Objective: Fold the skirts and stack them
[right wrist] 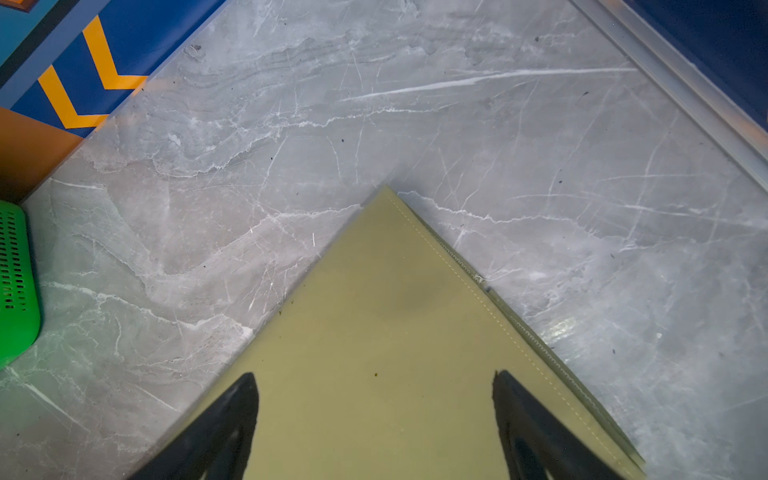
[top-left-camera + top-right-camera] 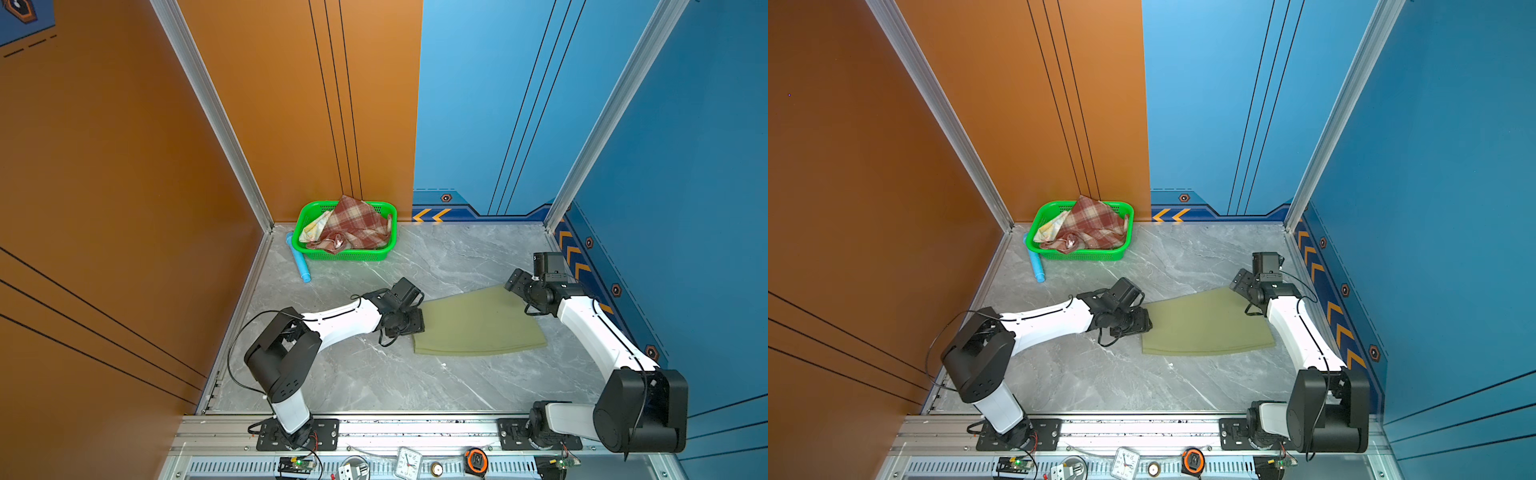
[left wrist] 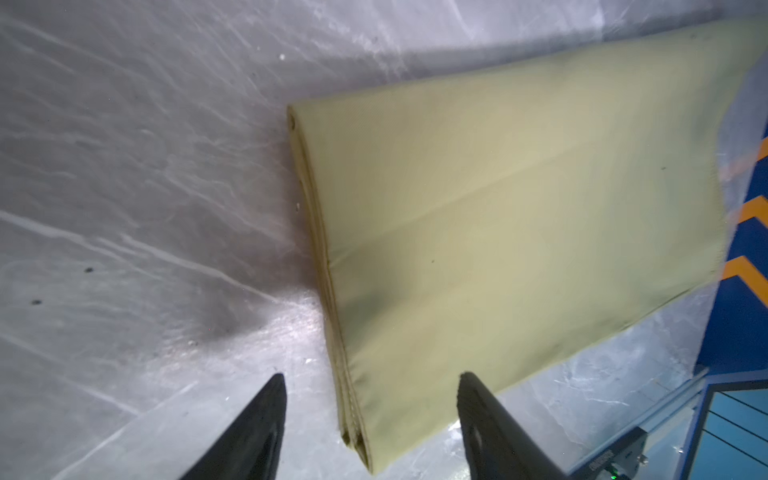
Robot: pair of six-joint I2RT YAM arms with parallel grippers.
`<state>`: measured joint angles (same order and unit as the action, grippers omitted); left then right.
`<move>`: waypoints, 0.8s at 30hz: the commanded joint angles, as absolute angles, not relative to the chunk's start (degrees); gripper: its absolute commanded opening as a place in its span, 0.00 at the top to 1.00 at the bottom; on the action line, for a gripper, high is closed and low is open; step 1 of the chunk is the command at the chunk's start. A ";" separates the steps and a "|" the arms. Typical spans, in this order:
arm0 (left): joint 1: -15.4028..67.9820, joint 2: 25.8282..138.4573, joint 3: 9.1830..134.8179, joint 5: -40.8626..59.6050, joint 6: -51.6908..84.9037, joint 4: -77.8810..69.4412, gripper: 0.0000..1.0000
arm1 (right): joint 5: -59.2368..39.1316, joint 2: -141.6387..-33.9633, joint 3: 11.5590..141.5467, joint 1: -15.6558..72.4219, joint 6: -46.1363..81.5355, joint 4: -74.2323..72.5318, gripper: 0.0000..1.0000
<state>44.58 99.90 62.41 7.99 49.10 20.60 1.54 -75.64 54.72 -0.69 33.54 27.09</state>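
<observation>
Two tools are shown with jaws apart over the olive-green skirt (image 2: 478, 324) laid on the tabletop (image 2: 374, 374): left tool (image 3: 371, 376) at its folded edge, right tool (image 1: 374, 373) at a corner.

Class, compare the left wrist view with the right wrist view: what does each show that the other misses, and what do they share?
Left wrist only: the olive skirt's layered folded edge, framed by the open left end effector. Right wrist only: a stitched skirt corner, the green basket, the open right end effector. Both: the olive skirt on the marble table, chevron wall trim.
</observation>
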 commanded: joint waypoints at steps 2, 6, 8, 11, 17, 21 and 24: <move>44.06 101.34 64.52 7.67 44.27 24.13 0.35 | -1.25 -76.79 57.32 -1.59 33.30 31.25 0.11; 43.74 101.99 65.15 8.52 44.12 24.08 0.37 | -4.03 -76.02 56.15 -1.79 31.23 33.66 0.11; 43.74 103.06 65.74 8.54 45.09 24.02 0.37 | -4.61 -74.51 54.25 -1.76 31.11 33.60 0.10; 44.41 104.64 66.46 7.39 46.43 23.64 0.39 | -4.86 -72.85 52.50 -1.76 31.07 33.53 0.10; 44.64 106.56 66.16 5.90 49.77 20.87 0.44 | -5.59 -71.11 52.71 -1.84 30.90 33.82 0.10; 45.11 107.63 66.98 4.55 50.96 19.69 0.56 | -6.23 -70.83 52.80 -2.24 31.37 34.54 0.10; 45.43 109.18 68.21 4.40 51.19 19.70 0.71 | -6.33 -70.41 52.65 -2.26 31.64 34.71 0.10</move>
<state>44.82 107.11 66.61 6.17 50.76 19.84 -5.52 -71.96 52.84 -1.96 31.77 32.62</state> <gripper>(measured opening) 0.333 0.897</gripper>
